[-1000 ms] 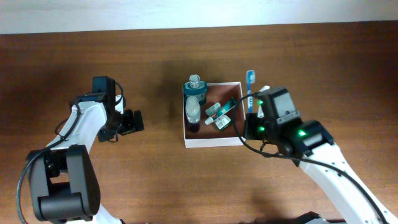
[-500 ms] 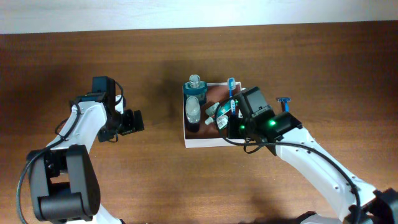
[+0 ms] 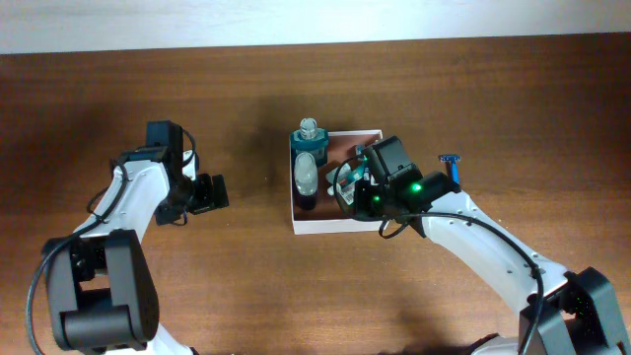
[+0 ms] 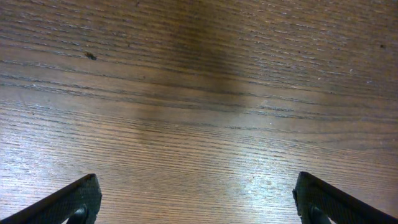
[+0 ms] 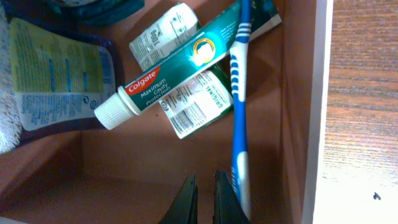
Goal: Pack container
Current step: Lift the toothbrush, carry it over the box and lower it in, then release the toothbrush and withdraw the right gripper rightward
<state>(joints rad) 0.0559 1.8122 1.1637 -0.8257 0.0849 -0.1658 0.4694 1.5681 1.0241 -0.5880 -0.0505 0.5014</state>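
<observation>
**Right tool (image 5: 204,200) low inside the container (image 3: 335,226), mid-surface (image 3: 513,89), fingers drawn together with a blue toothbrush held between them.**

The blue toothbrush (image 5: 237,93) is held in those fingers, lengthwise along the box's right wall and crossing the toothpaste (image 5: 180,65). A blue razor (image 3: 451,162) sits outside, near the container's right side, its handle apparently running toward the robot. The right arm is much the nearer to it, while the left tool (image 3: 204,194), fingers spread wide, hovers over bare wood well to the left.
</observation>
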